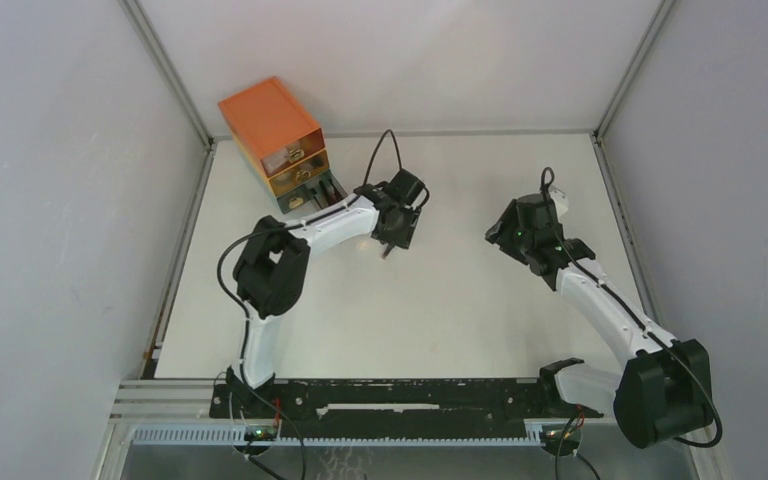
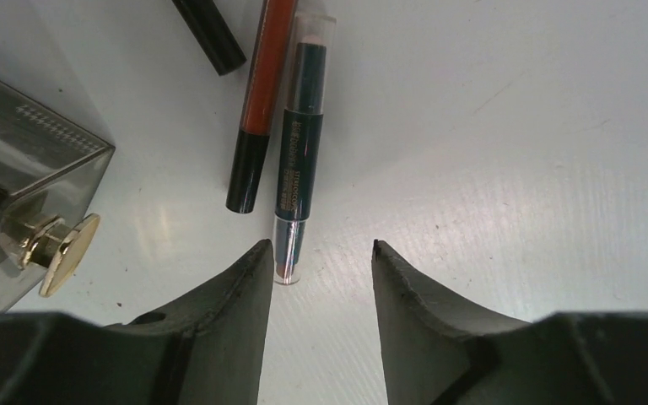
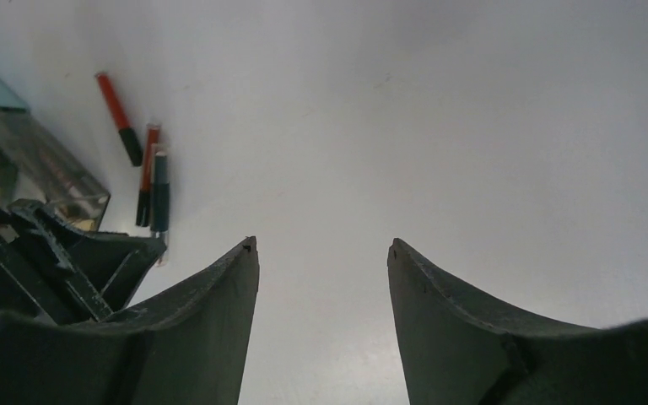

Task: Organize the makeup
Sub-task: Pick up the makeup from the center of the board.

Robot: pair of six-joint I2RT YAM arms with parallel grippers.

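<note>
A dark teal makeup stick [image 2: 300, 152] with clear caps lies on the white table. Beside it lie a red pencil with a black cap [image 2: 257, 110] and a black-ended pencil [image 2: 209, 34]. My left gripper [image 2: 316, 249] is open and empty, low over the table; its left fingertip is next to the stick's near end. It also shows in the top view [image 1: 390, 245]. My right gripper [image 3: 322, 245] is open and empty over bare table, in the top view [image 1: 505, 235] at mid right. From it I see the teal stick [image 3: 160, 190] and two red pencils [image 3: 120, 128]. Other makeup is in the open bottom drawer.
The orange three-drawer box [image 1: 270, 140] stands at the back left. A clear drawer front with a gold knob [image 2: 59, 253] is close on the left of my left gripper. The box also shows in the right wrist view [image 3: 34, 160], with the left gripper [image 3: 76, 261] in front.
</note>
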